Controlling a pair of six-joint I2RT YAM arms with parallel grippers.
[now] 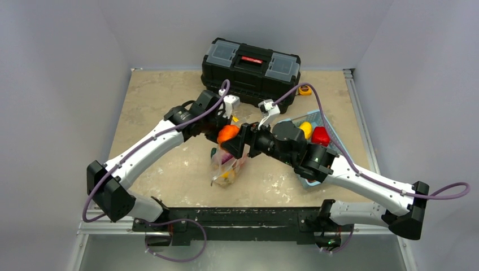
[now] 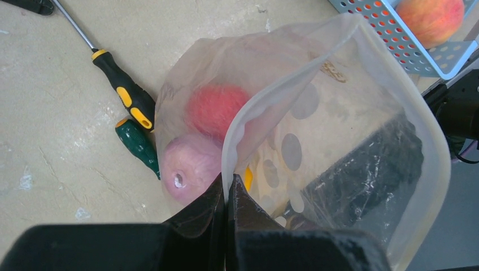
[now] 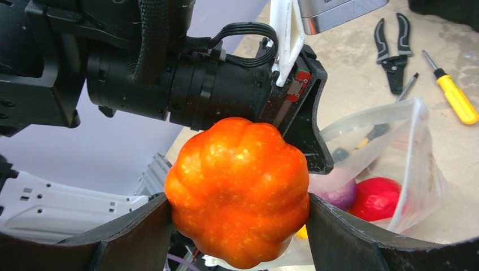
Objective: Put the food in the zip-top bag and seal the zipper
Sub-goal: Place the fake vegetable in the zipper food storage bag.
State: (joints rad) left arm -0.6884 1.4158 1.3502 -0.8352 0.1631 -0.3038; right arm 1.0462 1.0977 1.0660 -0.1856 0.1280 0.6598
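Clear dotted film is what my left claw (image 2: 227, 183) has pinched, jaws together on the rim of the zip-top bag (image 2: 339, 101). The bag stands near the middle of the bench (image 2: 51, 113) with its mouth lifted open. At 12 o'clock of the bag lies a yellow-handled screwdriver (image 2: 125, 93) and at 10 to 11 o'clock a green-handled screwdriver (image 2: 138, 148), both outside it and none of my business. Inside it sit a red fruit (image 2: 217, 110), a purple one (image 2: 189, 166) and a scrap of yellow (image 2: 247, 178). My right claw (image 3: 237, 226) is clamped wide on the orange pumpkin-shaped toy (image 3: 237, 186). From the right wrist the open mouth shows at 4 o'clock of the toy, so I judge it is beside the opening, not yet over it. To do this well I should hold the left pinch firm and high so the zipper (image 2: 282, 79) stays spread. Then I should bring the toy square above the mouth and lower it past the rim before I let go. It looks broad against that opening, so a careless entry could snag the film and tug it from my left claw. At 3 o'clock of the bag the light blue basket (image 1: 333, 135) holds a yellow piece (image 1: 305, 129) and a red piece (image 1: 321, 136), so sealing comes later.
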